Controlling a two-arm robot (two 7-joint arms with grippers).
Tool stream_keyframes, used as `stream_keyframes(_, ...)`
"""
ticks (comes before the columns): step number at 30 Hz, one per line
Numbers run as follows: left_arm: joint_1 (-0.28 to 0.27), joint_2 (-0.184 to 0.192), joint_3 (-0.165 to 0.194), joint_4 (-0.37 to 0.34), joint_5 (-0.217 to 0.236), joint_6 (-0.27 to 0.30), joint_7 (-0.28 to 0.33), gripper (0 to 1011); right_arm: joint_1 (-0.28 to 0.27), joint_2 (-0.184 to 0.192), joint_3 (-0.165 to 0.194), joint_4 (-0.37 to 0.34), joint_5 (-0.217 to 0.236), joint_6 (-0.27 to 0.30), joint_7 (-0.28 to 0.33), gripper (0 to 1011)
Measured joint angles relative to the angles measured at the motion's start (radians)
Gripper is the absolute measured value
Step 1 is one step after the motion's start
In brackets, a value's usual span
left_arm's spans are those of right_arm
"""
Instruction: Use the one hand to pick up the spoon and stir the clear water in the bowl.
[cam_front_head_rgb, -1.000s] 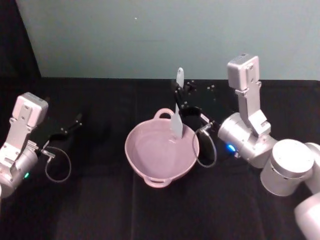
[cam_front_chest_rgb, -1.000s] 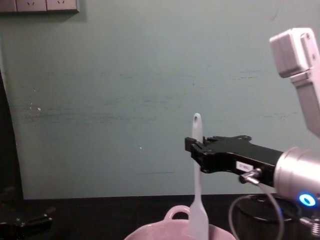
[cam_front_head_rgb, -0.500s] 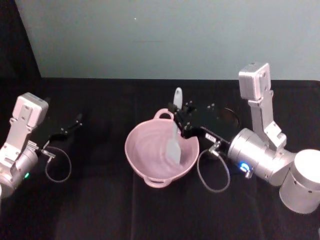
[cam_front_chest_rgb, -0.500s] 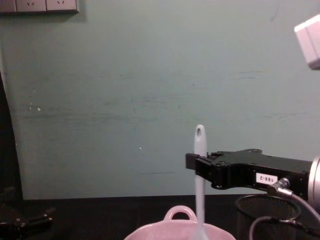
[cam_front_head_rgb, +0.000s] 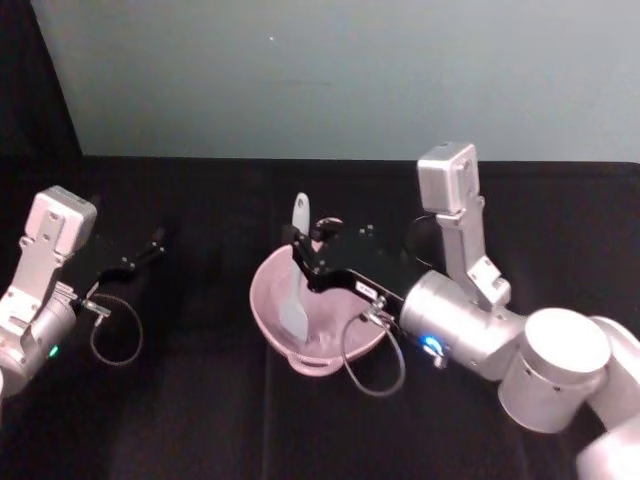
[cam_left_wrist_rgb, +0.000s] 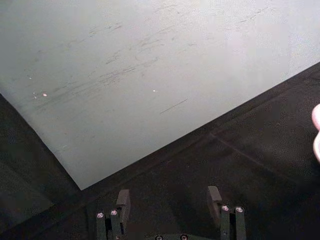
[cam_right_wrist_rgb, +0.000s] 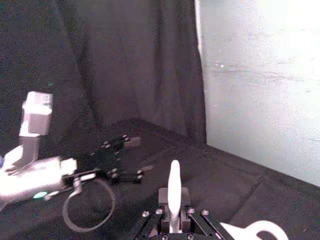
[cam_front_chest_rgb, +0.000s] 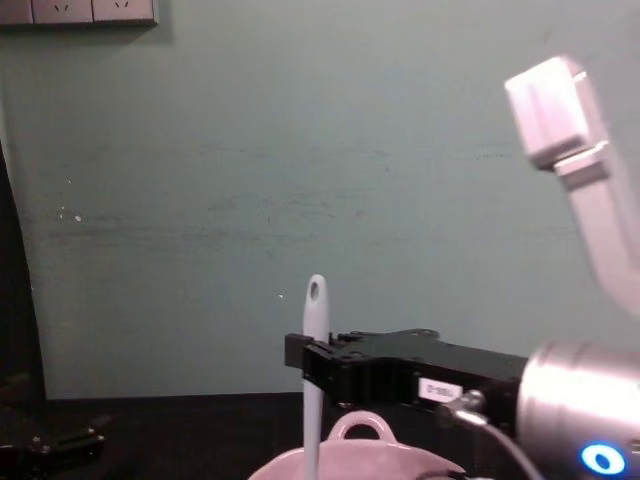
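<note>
While the right gripper (cam_front_head_rgb: 300, 250) pinches the spoon (cam_front_head_rgb: 294, 306) mid-handle, upright, its blade sits inside the bowl (cam_front_head_rgb: 262, 292); left gripper (cam_front_head_rgb: 150, 248) parked far left, spread.

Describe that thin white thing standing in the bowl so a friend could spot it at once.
On the black-draped table, find the pink bowl in the middle. Standing nearly upright in it is the spoon, its handle clamped by the right gripper reaching over the bowl. It is the only slim white thing there, with a small hole at its top end.
</note>
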Motion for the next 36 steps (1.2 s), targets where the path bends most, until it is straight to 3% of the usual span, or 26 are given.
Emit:
stream_keyframes(10, 0.0, 0.0, 0.0, 0.0, 0.0, 0.0, 0.0, 1011, 0.083, -0.093, 0.005, 0.175, -0.054, -0.108, -0.063, 112)
stream_keyframes(19, 0.0, 0.0, 0.0, 0.0, 0.0, 0.0, 0.0, 1011, 0.096, -0.095, 0.046, 0.218, -0.105, -0.152, -0.098, 113)
stream_keyframes(24, 0.0, 0.0, 0.0, 0.0, 0.0, 0.0, 0.0, 1011, 0.077, -0.07, 0.071, 0.18, -0.105, -0.093, -0.098, 113)
stream_keyframes(26, 0.0, 0.0, 0.0, 0.0, 0.0, 0.0, 0.0, 1011, 0.059, -0.048, 0.085, 0.138, -0.082, -0.023, -0.076, 113)
stream_keyframes(31, 0.0, 0.0, 0.0, 0.0, 0.0, 0.0, 0.0, 1011, 0.024, -0.009, 0.095, 0.062, -0.033, 0.057, -0.032, 113)
stream_keyframes(36, 0.0, 0.0, 0.0, 0.0, 0.0, 0.0, 0.0, 1011, -0.009, 0.024, 0.086, -0.008, 0.011, 0.099, 0.009, 113)
